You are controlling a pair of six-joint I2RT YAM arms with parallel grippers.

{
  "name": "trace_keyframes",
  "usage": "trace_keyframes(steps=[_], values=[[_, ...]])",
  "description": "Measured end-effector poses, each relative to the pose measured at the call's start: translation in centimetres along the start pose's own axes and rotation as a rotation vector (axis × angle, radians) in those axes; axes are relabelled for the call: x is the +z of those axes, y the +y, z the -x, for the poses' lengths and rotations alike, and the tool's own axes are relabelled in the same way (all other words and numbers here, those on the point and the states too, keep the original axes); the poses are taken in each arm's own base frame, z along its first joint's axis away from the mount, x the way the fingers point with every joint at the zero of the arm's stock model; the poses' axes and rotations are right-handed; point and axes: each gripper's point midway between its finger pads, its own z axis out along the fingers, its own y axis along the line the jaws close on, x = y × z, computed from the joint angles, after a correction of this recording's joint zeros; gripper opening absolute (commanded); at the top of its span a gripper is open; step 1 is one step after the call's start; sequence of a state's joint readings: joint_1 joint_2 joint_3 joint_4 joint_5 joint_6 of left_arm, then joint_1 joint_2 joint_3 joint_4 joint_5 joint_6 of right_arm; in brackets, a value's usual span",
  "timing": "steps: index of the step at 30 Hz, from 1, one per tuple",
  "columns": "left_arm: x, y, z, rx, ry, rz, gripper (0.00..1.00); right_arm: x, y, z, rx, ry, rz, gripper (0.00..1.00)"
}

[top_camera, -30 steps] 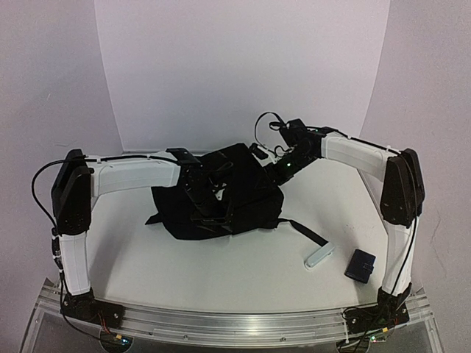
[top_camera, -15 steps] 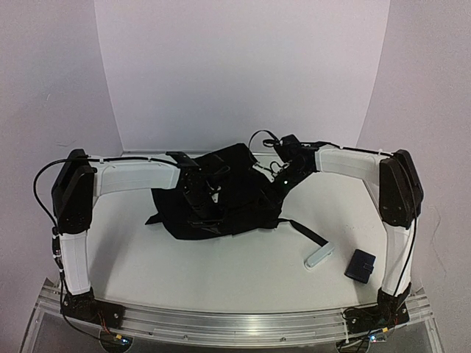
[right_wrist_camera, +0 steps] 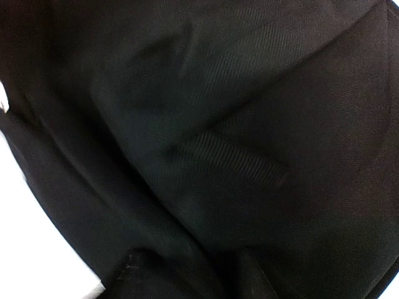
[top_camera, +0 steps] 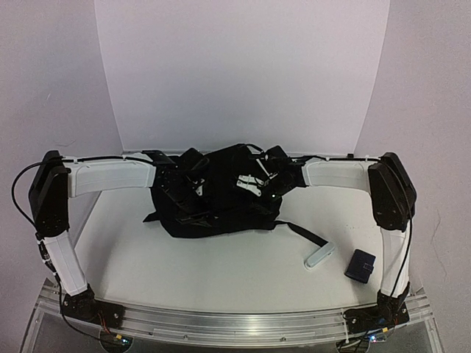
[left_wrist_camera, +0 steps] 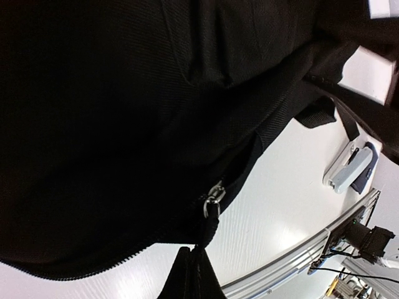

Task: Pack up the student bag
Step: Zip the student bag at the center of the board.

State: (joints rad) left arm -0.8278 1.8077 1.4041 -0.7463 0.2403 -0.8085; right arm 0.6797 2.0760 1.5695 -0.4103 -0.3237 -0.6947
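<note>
Against black fabric of the student bag [top_camera: 224, 215], slumped at the table's [top_camera: 221, 268] far middle, my left gripper's claw was together and my right gripper's claw was partly apart

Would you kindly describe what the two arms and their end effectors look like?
Each arm has boxy white link shells and bulky black joint housings. The left arm has a black cable looping at its elbow; the right arm has a thin one down its lower link. The left end effector and right end effector are black.
</note>
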Motion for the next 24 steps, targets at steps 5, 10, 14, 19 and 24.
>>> trace_keyframes(steps=[5, 10, 14, 19, 24], values=[[-2.2, 1.1, 0.7, -0.030, -0.047, -0.017, 0.00, 0.6, 0.0, -0.7, -0.062, 0.002, -0.022, 0.00], [-3.8, 3.1, 0.4, -0.060, -0.078, -0.030, 0.00, -0.2, -0.8, -0.7, -0.074, -0.040, -0.021, 0.00], [-4.8, 3.2, 0.7, -0.060, -0.120, -0.072, 0.00, -1.3, -1.9, 0.0, -0.074, -0.108, 0.000, 0.00], [-5.8, 3.4, 0.9, -0.059, -0.156, -0.094, 0.00, -2.9, -4.7, 0.8, -0.084, -0.145, -0.027, 0.00], [-6.5, 2.0, 1.8, -0.042, -0.184, -0.149, 0.00, -3.7, -7.0, 1.3, -0.055, -0.161, -0.052, 0.66]])
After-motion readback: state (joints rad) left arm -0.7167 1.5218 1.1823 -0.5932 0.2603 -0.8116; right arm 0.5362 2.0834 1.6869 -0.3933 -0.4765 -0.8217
